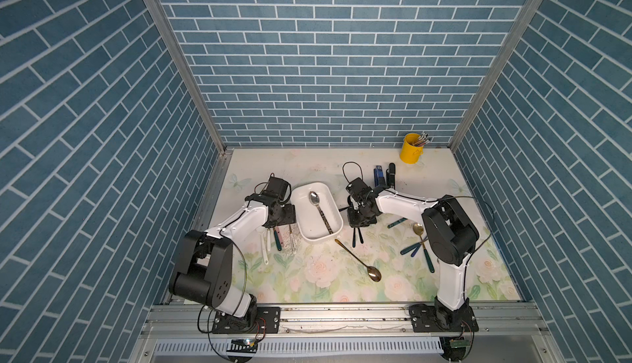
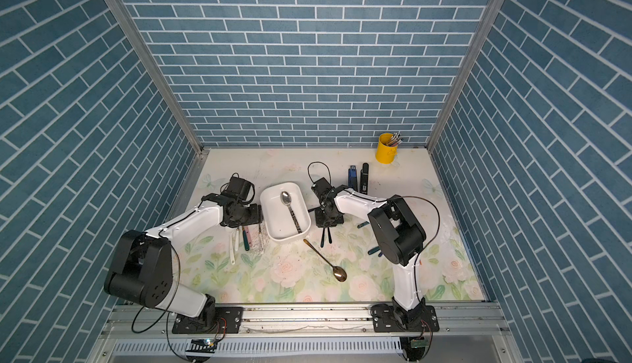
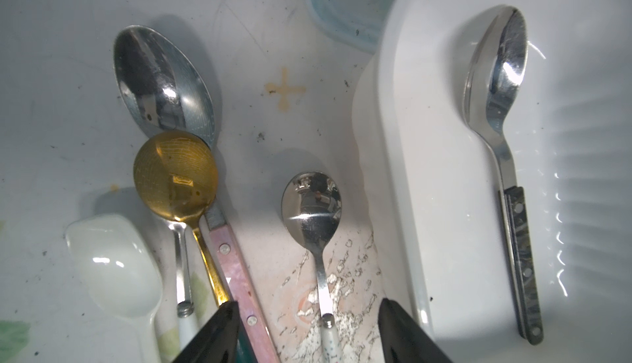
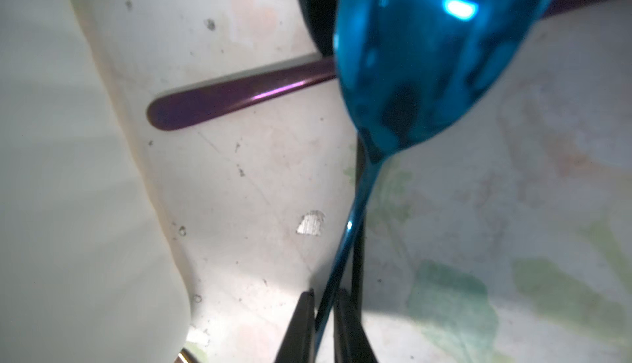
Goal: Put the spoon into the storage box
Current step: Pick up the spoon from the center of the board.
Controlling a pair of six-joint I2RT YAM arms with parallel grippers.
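Observation:
The white storage box [image 1: 319, 238] [image 2: 290, 238] stands between my two arms, with a silver spoon [image 1: 314, 198] with a dark patterned handle lying inside it. In the left wrist view that spoon [image 3: 502, 80] rests along the box floor, past the rim [image 3: 393, 159]. My left gripper [image 3: 307, 304] hangs open over a small silver spoon [image 3: 311, 204], its fingers apart on either side of the handle. My right gripper [image 4: 325, 293], just right of the box [image 4: 68, 173], is shut on the thin handle of a blue spoon [image 4: 427, 63], whose bowl tilts up off the table.
Left of the box lie a pink-handled silver spoon [image 3: 160, 80], a gold-bowled spoon [image 3: 176, 173] and a white spoon [image 3: 116, 269]. A purple handle [image 4: 239, 97] and a black spoon lie under the blue one. A long gold spoon [image 1: 359, 262], several spoons [image 1: 419, 241], a yellow cup [image 1: 411, 148] and staplers [image 1: 378, 174] lie nearby.

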